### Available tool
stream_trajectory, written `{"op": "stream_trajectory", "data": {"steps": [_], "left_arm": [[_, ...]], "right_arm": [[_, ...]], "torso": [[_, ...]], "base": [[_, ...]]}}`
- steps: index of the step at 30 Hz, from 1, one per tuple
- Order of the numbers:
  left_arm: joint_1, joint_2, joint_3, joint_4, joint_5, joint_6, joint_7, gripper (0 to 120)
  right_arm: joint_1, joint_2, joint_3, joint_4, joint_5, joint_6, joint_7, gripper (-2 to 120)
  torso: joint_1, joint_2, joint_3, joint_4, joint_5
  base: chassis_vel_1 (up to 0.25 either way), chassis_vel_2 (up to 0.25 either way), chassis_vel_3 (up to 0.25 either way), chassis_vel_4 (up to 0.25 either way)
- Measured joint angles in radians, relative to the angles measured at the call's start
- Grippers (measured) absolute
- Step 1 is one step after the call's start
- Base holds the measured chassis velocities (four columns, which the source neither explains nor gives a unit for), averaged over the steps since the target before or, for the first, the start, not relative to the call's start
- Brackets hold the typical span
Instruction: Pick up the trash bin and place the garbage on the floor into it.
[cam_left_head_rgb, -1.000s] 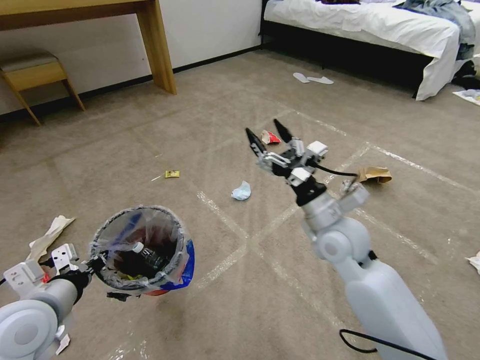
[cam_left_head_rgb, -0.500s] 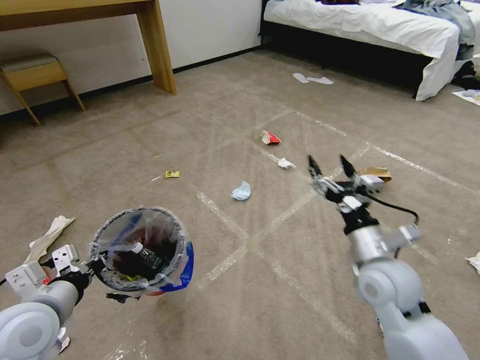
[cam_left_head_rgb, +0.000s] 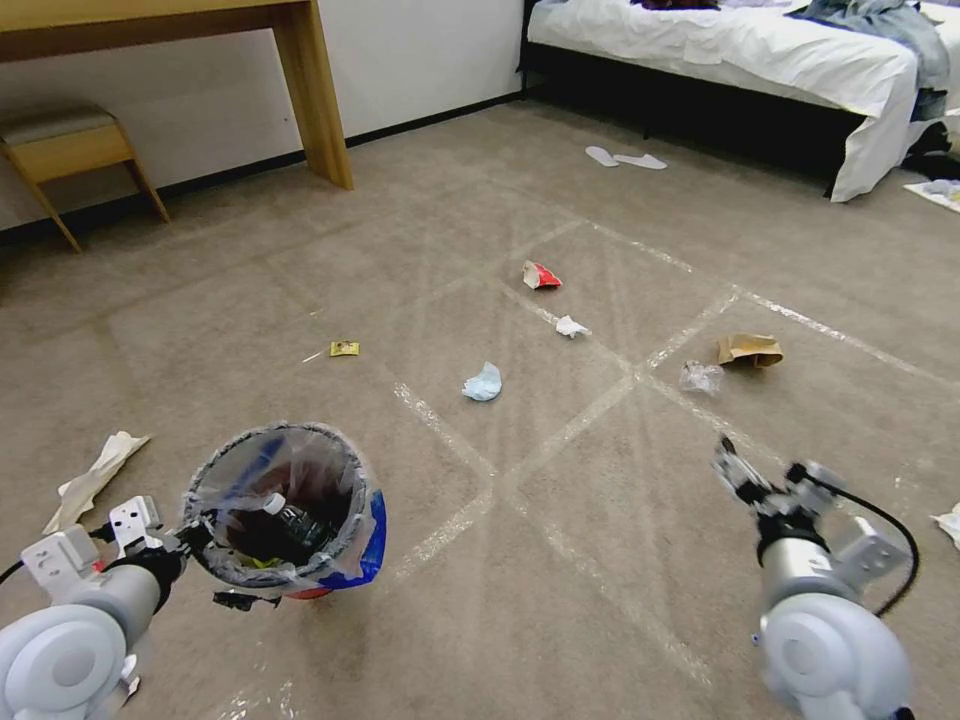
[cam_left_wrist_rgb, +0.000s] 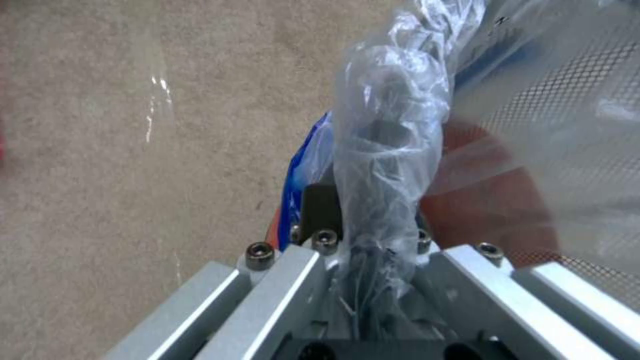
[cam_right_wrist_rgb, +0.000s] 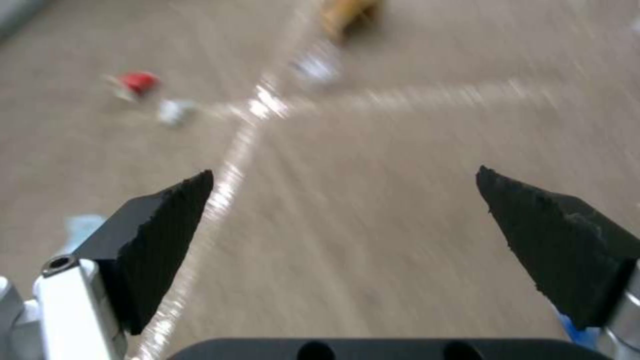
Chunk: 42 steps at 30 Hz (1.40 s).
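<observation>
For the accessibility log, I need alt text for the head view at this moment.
The left tool holds a plastic-lined bin above taped carpet, while the right tool hangs open and empty. Litter lies beyond: a blue mask, a tissue, a red carton and a brown bag.

you won't find any text, label, brand, number or sign here that can be read. the blue patch on the trash bin (cam_left_head_rgb: 372, 535) shows colour but no letters you could make out, the red-white carton (cam_left_head_rgb: 541, 275) and the small yellow wrapper (cam_left_head_rgb: 344, 348) on the floor (cam_left_head_rgb: 560, 520) are too small to read, and the brown paper bag (cam_left_head_rgb: 749, 349) looks plain.
</observation>
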Motion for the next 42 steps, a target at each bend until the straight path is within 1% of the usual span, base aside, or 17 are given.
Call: {"op": "stream_trajectory", "data": {"steps": [1, 2, 3, 4, 6, 10, 12, 13, 18, 19, 20, 26, 32, 37, 39, 41, 42], "left_arm": [[-0.003, 0.000, 0.001, 0.004, 0.000, 0.000, 0.000, 1], [-0.003, 0.000, 0.001, 0.004, 0.000, 0.000, 0.000, 1], [-0.008, 0.001, 0.004, 0.013, 0.000, 0.000, 0.000, 1], [-0.008, 0.001, 0.004, 0.013, 0.000, 0.000, 0.000, 1], [-0.015, 0.001, 0.010, 0.026, 0.001, 0.000, 0.000, 1], [-0.020, 0.001, 0.015, 0.034, 0.003, 0.000, 0.001, 1], [-0.028, 0.001, 0.020, 0.045, 0.005, 0.000, 0.001, 1], [-0.028, 0.001, 0.020, 0.045, 0.005, 0.000, 0.001, 1], [-0.036, 0.000, 0.024, 0.058, 0.008, 0.000, 0.001, 1], [-0.036, 0.000, 0.024, 0.058, 0.008, 0.000, 0.001, 1], [-0.035, -0.003, 0.025, 0.059, 0.012, 0.000, 0.001, 1], [-0.027, -0.010, 0.028, 0.062, 0.027, 0.000, 0.008, 1], [-0.024, -0.010, 0.028, 0.061, 0.028, 0.000, 0.009, 1], [-0.021, -0.009, 0.025, 0.058, 0.028, 0.000, 0.010, 1], [-0.020, -0.009, 0.024, 0.056, 0.028, 0.000, 0.010, 1], [-0.020, -0.009, 0.024, 0.055, 0.028, 0.000, 0.010, 1], [-0.020, -0.011, 0.024, 0.054, 0.028, 0.000, 0.010, 1]], "right_arm": [[0.003, -0.005, 0.014, -0.007, 0.043, -0.013, 0.031, 100], [0.003, -0.005, 0.014, -0.007, 0.043, -0.013, 0.031, 100], [0.011, -0.016, 0.055, -0.036, 0.154, -0.036, 0.095, 100], [0.011, -0.016, 0.055, -0.036, 0.154, -0.036, 0.095, 100], [0.010, -0.023, 0.127, -0.106, 0.285, -0.047, 0.155, 100], [0.006, -0.020, 0.163, -0.158, 0.350, -0.047, 0.189, 100], [0.008, -0.009, 0.178, -0.224, 0.386, -0.038, 0.208, 100], [0.008, -0.009, 0.178, -0.224, 0.386, -0.038, 0.208, 100], [0.050, 0.015, 0.154, -0.379, 0.401, -0.017, 0.218, 100], [0.050, 0.015, 0.154, -0.379, 0.401, -0.017, 0.218, 100], [0.072, 0.022, 0.142, -0.444, 0.391, -0.003, 0.211, 100], [0.113, 0.030, 0.121, -0.563, 0.369, 0.015, 0.199, 99], [0.122, 0.032, 0.116, -0.603, 0.344, 0.027, 0.195, 99], [0.120, 0.032, 0.115, -0.618, 0.329, 0.035, 0.191, 93], [0.115, 0.030, 0.116, -0.623, 0.321, 0.039, 0.187, 82], [0.112, 0.030, 0.118, -0.624, 0.316, 0.041, 0.183, 79], [0.109, 0.030, 0.119, -0.626, 0.312, 0.042, 0.181, 71]], "torso": [[0.000, 0.000, 0.000, 0.0001, -0.0001], [0.000, 0.000, 0.000, 0.0001, -0.0001], [0.000, 0.000, 0.000, 0.0001, 0.0001], [0.000, 0.000, 0.000, 0.0001, 0.0001], [0.000, 0.000, 0.000, 0.0001, 0.0002], [0.000, 0.000, 0.000, -0.0003, 0.0001], [0.000, 0.000, 0.000, -0.0001, 0.0000], [0.000, 0.000, 0.000, -0.0001, 0.0000], [0.000, 0.000, 0.000, 0.0001, 0.0001], [0.000, 0.000, 0.000, 0.0001, 0.0001], [0.000, 0.000, 0.000, 0.0001, 0.0002], [0.000, 0.000, 0.000, 0.0001, 0.0001], [0.000, 0.000, 0.000, 0.0000, 0.0000], [0.000, 0.000, 0.000, 0.0000, 0.0000], [0.000, 0.000, 0.000, 0.0000, 0.0000], [0.000, 0.000, 0.000, 0.0000, 0.0000], [0.000, 0.000, 0.000, 0.0000, 0.0000]], "base": [[0.000, 0.000, 0.000, 0.000], [0.000, 0.000, 0.000, 0.000], [0.000, 0.000, 0.000, 0.000], [0.000, 0.000, 0.000, 0.000], [0.000, 0.000, 0.000, 0.000], [0.000, 0.000, 0.000, 0.000], [0.000, 0.000, 0.000, 0.000], [0.000, 0.000, 0.000, 0.000], [0.000, 0.000, 0.000, 0.000], [0.000, 0.000, 0.000, 0.000], [0.000, 0.000, 0.000, 0.000], [0.000, 0.000, 0.000, 0.000], [0.000, 0.000, 0.000, 0.000], [0.000, 0.000, 0.000, 0.000], [0.000, 0.000, 0.000, 0.000], [0.000, 0.000, 0.000, 0.000], [0.000, 0.000, 0.000, 0.000]]}}
